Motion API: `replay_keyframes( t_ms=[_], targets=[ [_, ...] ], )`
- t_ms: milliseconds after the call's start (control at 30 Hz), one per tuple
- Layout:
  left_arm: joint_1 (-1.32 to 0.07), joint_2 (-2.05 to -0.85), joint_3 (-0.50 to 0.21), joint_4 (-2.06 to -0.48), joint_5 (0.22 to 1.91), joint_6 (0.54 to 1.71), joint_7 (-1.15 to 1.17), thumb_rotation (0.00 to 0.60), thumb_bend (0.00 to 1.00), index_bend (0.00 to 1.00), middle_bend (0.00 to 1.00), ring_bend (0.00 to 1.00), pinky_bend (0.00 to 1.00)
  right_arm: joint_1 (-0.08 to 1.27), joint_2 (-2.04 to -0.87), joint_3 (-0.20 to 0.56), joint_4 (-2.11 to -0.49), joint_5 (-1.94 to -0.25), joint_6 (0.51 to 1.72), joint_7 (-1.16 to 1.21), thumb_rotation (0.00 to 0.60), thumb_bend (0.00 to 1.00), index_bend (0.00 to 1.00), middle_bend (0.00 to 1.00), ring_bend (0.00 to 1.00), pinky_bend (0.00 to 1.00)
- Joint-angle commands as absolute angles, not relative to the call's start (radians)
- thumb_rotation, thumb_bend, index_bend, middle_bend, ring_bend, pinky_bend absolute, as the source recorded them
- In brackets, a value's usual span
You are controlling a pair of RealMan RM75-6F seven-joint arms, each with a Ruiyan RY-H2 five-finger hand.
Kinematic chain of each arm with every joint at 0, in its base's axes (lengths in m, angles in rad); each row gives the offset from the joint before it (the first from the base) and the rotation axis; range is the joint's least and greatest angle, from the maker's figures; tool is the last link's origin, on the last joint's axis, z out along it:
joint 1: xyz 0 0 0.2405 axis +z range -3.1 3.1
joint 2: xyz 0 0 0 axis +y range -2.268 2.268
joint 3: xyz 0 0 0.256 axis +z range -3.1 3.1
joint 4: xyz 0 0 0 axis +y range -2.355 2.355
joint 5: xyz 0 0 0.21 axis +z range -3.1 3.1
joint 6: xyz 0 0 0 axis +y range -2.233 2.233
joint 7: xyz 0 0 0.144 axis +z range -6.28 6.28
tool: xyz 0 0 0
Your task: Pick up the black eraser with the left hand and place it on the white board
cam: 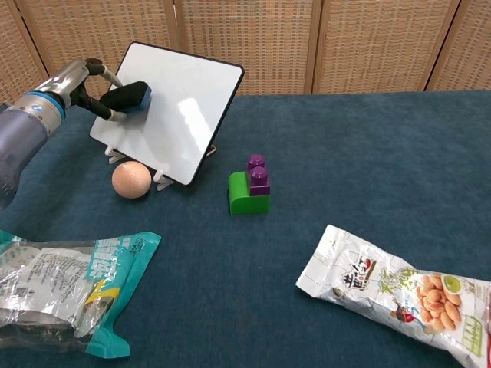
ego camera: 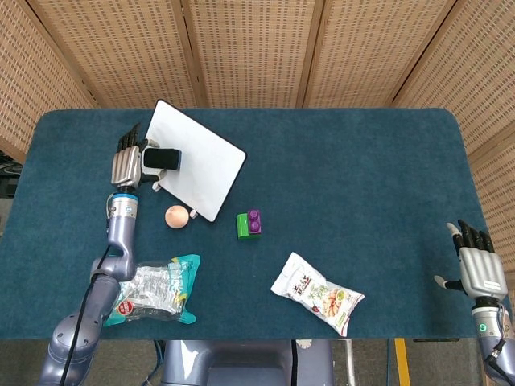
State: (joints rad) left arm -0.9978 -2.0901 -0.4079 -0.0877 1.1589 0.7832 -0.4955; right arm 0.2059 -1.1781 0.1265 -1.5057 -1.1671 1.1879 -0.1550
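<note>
The left hand (ego camera: 129, 165) pinches the black eraser (ego camera: 163, 159) against the tilted white board (ego camera: 205, 165). Press it flat before letting go, or it may slide down.

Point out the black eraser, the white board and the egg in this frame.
black eraser (cam: 127, 96), chest view, middle of its dark top side.
white board (cam: 184, 115), chest view, bare white face right of the eraser.
egg (cam: 131, 179), chest view, centre of its shell.

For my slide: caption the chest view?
Left hand holds black eraser against the tilted white board.
</note>
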Motion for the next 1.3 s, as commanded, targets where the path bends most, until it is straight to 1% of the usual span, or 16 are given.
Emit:
replay_keyframes(
  t_ms=[33, 100, 300, 433, 600, 700, 767, 833, 900, 967, 1033, 1133, 1167, 1300],
  targets=[
    [-0.999, -2.089, -0.409, -0.087, 1.157, 0.781, -0.493, 0.600, 0.19, 0.05, 0.00, 0.00, 0.00, 0.206, -1.178, 0.126, -1.506, -1.167, 1.188, -0.155, 0.600, 0.00, 0.00, 0.00, 0.00, 0.00],
    [-0.999, -2.088, -0.410, -0.088, 1.155, 0.781, -0.490, 0.600, 0.19, 0.02, 0.00, 0.00, 0.00, 0.206, -1.177, 0.126, -1.506, -1.167, 1.189, -0.153, 0.600, 0.00, 0.00, 0.00, 0.00, 0.00],
    [-0.998, -2.085, -0.409, -0.091, 1.153, 0.792, -0.494, 0.600, 0.19, 0.02, 0.00, 0.00, 0.00, 0.206, -1.176, 0.126, -1.507, -1.169, 1.190, -0.150, 0.600, 0.00, 0.00, 0.00, 0.00, 0.00],
    [-0.987, -2.075, -0.397, -0.105, 1.165, 0.834, -0.537, 0.600, 0.19, 0.00, 0.00, 0.00, 0.00, 0.205, -1.173, 0.125, -1.511, -1.174, 1.194, -0.146, 0.600, 0.00, 0.00, 0.00, 0.00, 0.00],
    [-0.948, -2.036, -0.349, -0.121, 1.218, 0.941, -0.622, 0.600, 0.18, 0.00, 0.00, 0.00, 0.00, 0.202, -1.167, 0.121, -1.518, -1.184, 1.198, -0.135, 0.600, 0.00, 0.00, 0.00, 0.00, 0.00],
    [-0.911, -1.983, -0.308, -0.139, 1.260, 0.993, -0.661, 0.600, 0.17, 0.00, 0.00, 0.00, 0.00, 0.199, -1.163, 0.119, -1.524, -1.194, 1.204, -0.127, 0.600, 0.00, 0.00, 0.00, 0.00, 0.00],
    [-0.882, -1.940, -0.277, -0.159, 1.289, 1.008, -0.665, 0.600, 0.14, 0.00, 0.00, 0.00, 0.00, 0.197, -1.160, 0.117, -1.529, -1.201, 1.209, -0.122, 0.600, 0.00, 0.00, 0.00, 0.00, 0.00],
    [-0.855, -1.899, -0.251, -0.188, 1.312, 1.015, -0.665, 0.600, 0.07, 0.00, 0.00, 0.00, 0.00, 0.195, -1.158, 0.115, -1.533, -1.209, 1.214, -0.118, 0.600, 0.00, 0.00, 0.00, 0.00, 0.00],
    [-0.809, -1.837, -0.221, -0.251, 1.340, 1.053, -0.657, 0.600, 0.01, 0.00, 0.00, 0.00, 0.00, 0.193, -1.154, 0.113, -1.539, -1.218, 1.220, -0.113, 0.600, 0.00, 0.00, 0.00, 0.00, 0.00],
    [-0.763, -1.776, -0.198, -0.333, 1.360, 1.097, -0.643, 0.600, 0.00, 0.00, 0.00, 0.00, 0.00, 0.191, -1.152, 0.110, -1.545, -1.227, 1.225, -0.110, 0.600, 0.00, 0.00, 0.00, 0.00, 0.00],
    [-0.701, -1.693, -0.174, -0.468, 1.379, 1.153, -0.600, 0.600, 0.00, 0.00, 0.00, 0.00, 0.00, 0.188, -1.148, 0.106, -1.553, -1.239, 1.233, -0.108, 0.600, 0.00, 0.00, 0.00, 0.00, 0.00],
    [-0.612, -1.561, -0.147, -0.718, 1.387, 1.222, -0.503, 0.600, 0.00, 0.00, 0.00, 0.00, 0.00, 0.183, -1.143, 0.102, -1.565, -1.258, 1.248, -0.103, 0.600, 0.00, 0.00, 0.00, 0.00, 0.00],
    [-0.573, -1.500, -0.137, -0.843, 1.384, 1.250, -0.449, 0.600, 0.00, 0.00, 0.00, 0.00, 0.00, 0.180, -1.140, 0.100, -1.570, -1.267, 1.256, -0.102, 0.600, 0.00, 0.00, 0.00, 0.00, 0.00],
    [-0.434, -1.323, -0.087, -1.222, 1.369, 1.350, -0.272, 0.600, 0.00, 0.00, 0.00, 0.00, 0.00, 0.165, -1.127, 0.090, -1.591, -1.304, 1.290, -0.089, 0.600, 0.00, 0.00, 0.00, 0.00, 0.00]
  ],
)
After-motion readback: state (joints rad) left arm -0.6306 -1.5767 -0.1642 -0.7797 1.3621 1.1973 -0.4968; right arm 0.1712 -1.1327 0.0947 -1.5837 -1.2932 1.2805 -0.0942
